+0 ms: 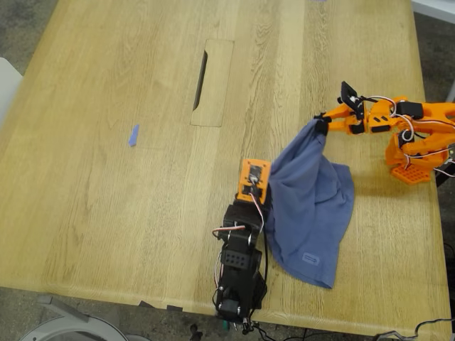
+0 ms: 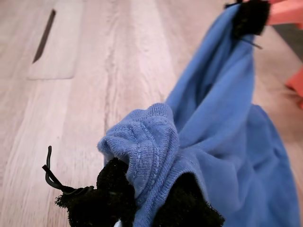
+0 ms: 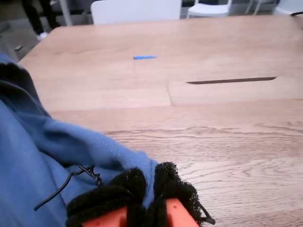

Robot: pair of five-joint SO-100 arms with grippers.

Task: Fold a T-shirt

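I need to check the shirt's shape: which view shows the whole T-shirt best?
The exterior view: the whole T-shirt shows, hanging between both grippers. Each wrist view shows only bunched fabric at its own jaws.

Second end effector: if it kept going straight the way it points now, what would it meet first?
Past the T-shirt fold it grips, my second end effector faces bare table. The cable slot lies farther on, the blue tape scrap beyond. The way looks free, though depth is uncertain.
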